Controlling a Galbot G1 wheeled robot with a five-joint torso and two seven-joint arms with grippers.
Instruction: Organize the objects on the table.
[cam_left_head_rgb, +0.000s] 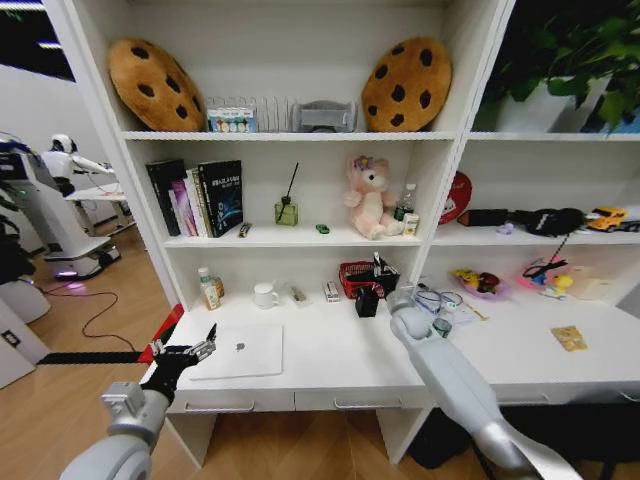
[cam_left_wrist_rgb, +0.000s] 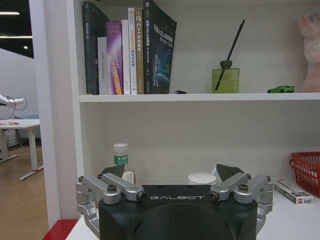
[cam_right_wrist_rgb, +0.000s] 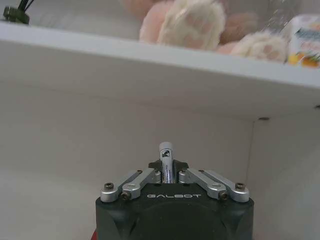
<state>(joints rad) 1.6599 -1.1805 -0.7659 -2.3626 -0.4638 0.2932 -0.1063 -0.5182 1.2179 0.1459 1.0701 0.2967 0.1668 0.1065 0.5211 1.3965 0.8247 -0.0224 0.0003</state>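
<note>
A pen (cam_right_wrist_rgb: 166, 159) stands clamped upright in the right gripper (cam_left_head_rgb: 367, 300), held above the red mesh basket (cam_left_head_rgb: 357, 275) at the back of the white desk (cam_left_head_rgb: 340, 355). The silver laptop (cam_left_head_rgb: 238, 351) lies closed near the desk's front left, where the left gripper (cam_left_head_rgb: 197, 349) hovers just beside it, jaws apart

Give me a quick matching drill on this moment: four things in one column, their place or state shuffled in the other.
Things:
1. left claw
2. right claw
3. laptop
4. green toy car

Place or state:
A. on the shelf beside the plush toy
B. shut on a pen
C. open, at the table's left end
D. lying closed on the table

Pairs: 1-C, 2-B, 3-D, 4-A
</note>
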